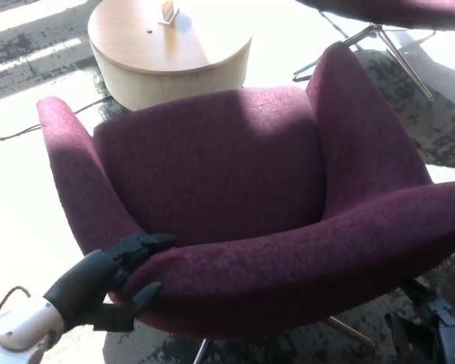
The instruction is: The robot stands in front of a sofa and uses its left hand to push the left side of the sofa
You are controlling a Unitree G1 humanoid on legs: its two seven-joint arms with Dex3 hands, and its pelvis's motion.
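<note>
A dark purple upholstered sofa chair (235,182) fills the head view, its backrest nearest me and its seat facing away. My black left hand (110,280) presses on the chair's near left corner where the left arm meets the backrest. Its fingers (144,244) are spread apart over the top of the fabric and the thumb lies below, so the hand is open and holds nothing. The chair stands turned, with its left arm (72,163) swung toward me at the upper left. Only a dark part of my right hand (428,337) shows at the bottom right corner.
A round wooden coffee table (167,45) with a small object (168,10) on it stands just beyond the chair. Another purple chair with metal legs (387,34) is at the top right. A thin cable (15,136) lies on the floor at left. Patterned dark carpet lies to the right.
</note>
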